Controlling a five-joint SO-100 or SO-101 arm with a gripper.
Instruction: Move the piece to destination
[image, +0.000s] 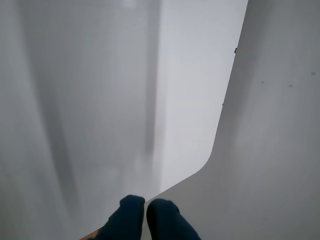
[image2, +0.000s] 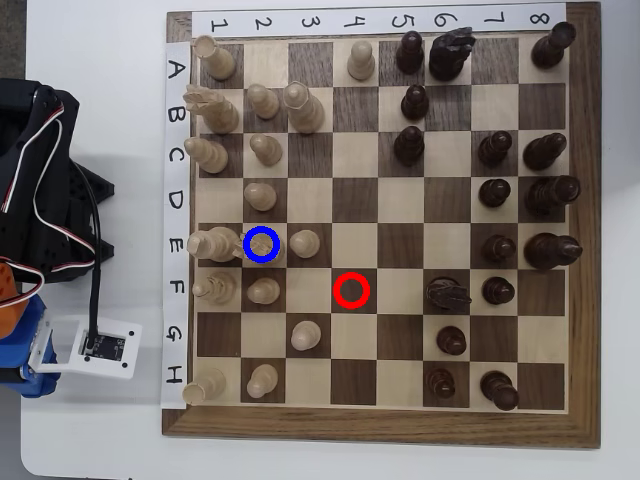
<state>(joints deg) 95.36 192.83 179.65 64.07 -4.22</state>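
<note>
In the wrist view the end effector (image: 145, 215) sits at the bottom edge. Its two dark blue fingertips (image: 131, 212) are pressed together with only a thin seam between them, and they pinch nothing. Above and to the left of them lies the white counter (image: 270, 150), whose rounded corner curves away. Everything past that edge is a grey blur.

From overhead, the arm (image2: 40, 190) is folded at the left edge, black with looping wires, and a white camera block (image2: 95, 345) sits beside it. It is off the chessboard (image2: 380, 425) entirely.

Moving across the board from the arm's side, the piece to move is on the light square in row E, column 2, ringed in blue. A taller pale piece (image2: 212, 243) stands just to its left.

The blue ring marks which pale piece is meant. The piece stands on the light square inside the ring, in row E, column 2. It is upright, with its long axis vertical and its head pointing up at the camera.

Further right, the red ring (image2: 352, 289) circles the destination, a dark square with nothing on it. The dark pieces (image2: 497, 248) crowd the far columns.
</note>
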